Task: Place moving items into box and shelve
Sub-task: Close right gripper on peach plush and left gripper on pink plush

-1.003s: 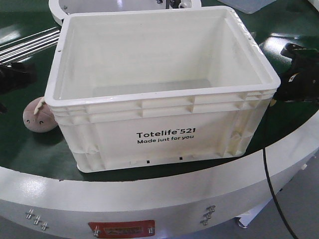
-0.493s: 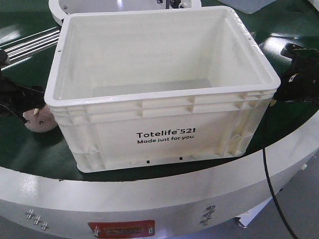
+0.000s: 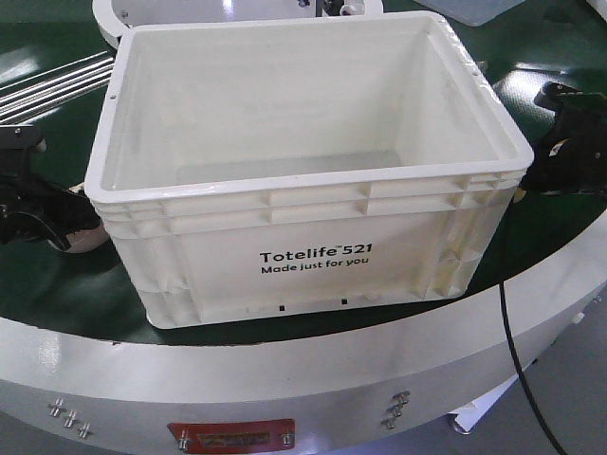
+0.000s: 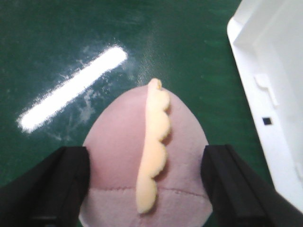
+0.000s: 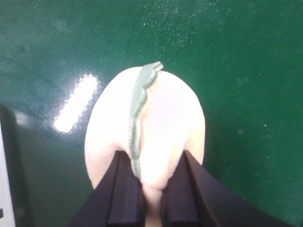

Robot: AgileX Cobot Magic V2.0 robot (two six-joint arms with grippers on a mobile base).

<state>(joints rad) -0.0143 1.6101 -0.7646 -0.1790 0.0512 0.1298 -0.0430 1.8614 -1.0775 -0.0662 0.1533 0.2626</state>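
The cream-white box (image 3: 228, 275) marked "Totelife 521" stands open and empty on the green table top; its side shows in the left wrist view (image 4: 279, 94). My left gripper (image 3: 45, 210) is low at the box's left side. In the left wrist view it (image 4: 147, 151) is open, with its jaws on either side of a mauve plush toy (image 4: 118, 142) with a yellow crest that lies on the table. My right gripper (image 3: 561, 152) is by the box's right side. It (image 5: 152, 158) is shut on a pale cream plush toy (image 5: 165, 109) with a green crest.
Metal rods (image 3: 47, 85) lie at the back left. A white round part (image 3: 114, 19) sits behind the box. The table's grey curved rim (image 3: 285, 379) runs along the front, and a black cable (image 3: 512, 322) hangs over it at the right.
My left gripper has come in from the left and down over the mauve plush toy, which it now mostly hides in the front view. The box and my right arm have not moved.
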